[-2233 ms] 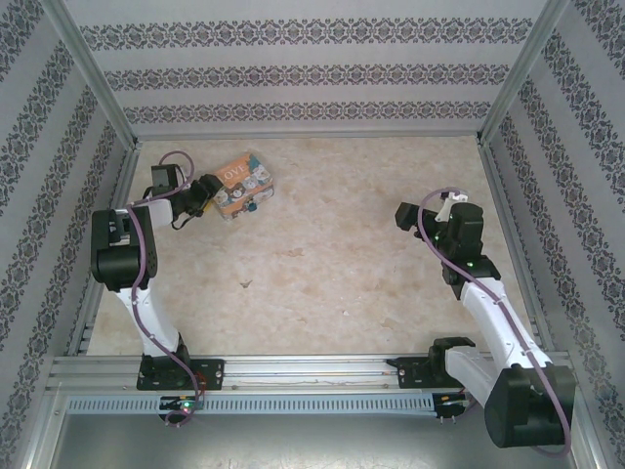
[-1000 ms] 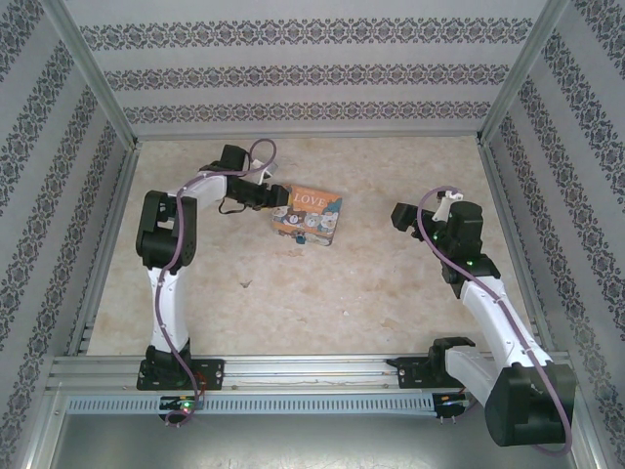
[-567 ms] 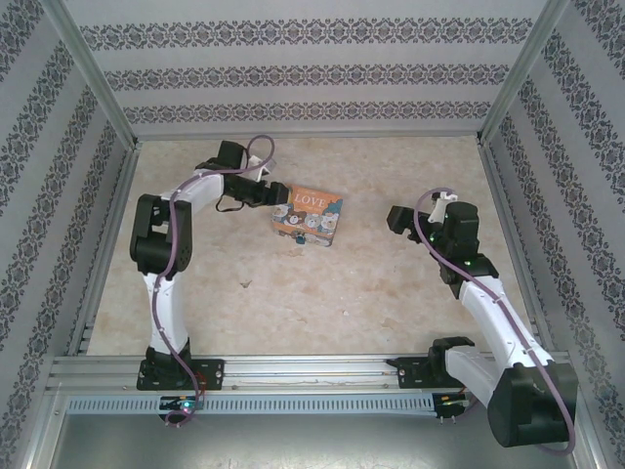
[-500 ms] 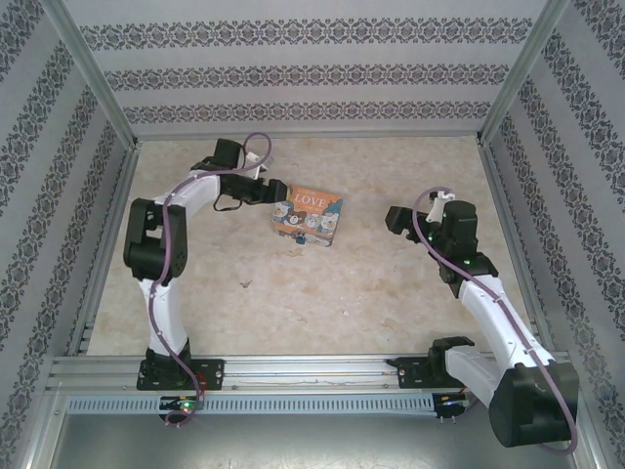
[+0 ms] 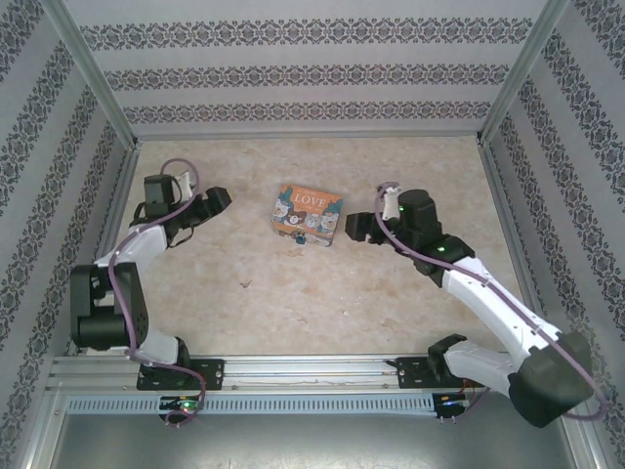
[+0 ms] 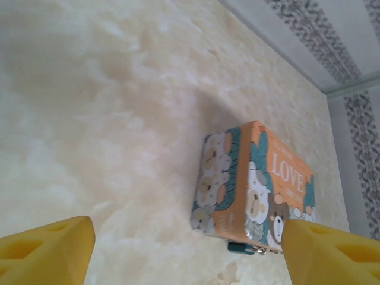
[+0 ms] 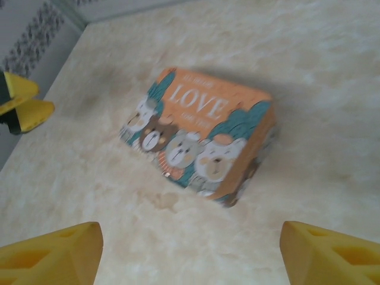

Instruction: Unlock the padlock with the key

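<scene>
While both of my grippers are empty, the unlocking itself has not begun. My left gripper [image 5: 214, 201] has its yellow fingertips [image 6: 46, 250] spread wide with nothing between them, and it sits well apart from the orange "LOVE" picture box with cartoon bears [image 5: 309, 210], off that box's left side. My right gripper [image 5: 357, 228] is spread just as wide, its yellow fingertips [image 7: 52, 252] bare, and it hangs just beside the box's right end, facing it.

The tiny dark teal padlock with its silvery shackle [image 6: 242, 247] hangs from the clasp on the box's near side. I cannot tell where the key is. By my judgement everything is left to do: take up the key, steady the padlock, insert and turn.

Two seconds ago the box lay far to the left with my left gripper on it. Half a second ago it already sat where it is now, my left gripper at its left end. Since then my left arm has pulled back and my right has closed in from further right.
</scene>
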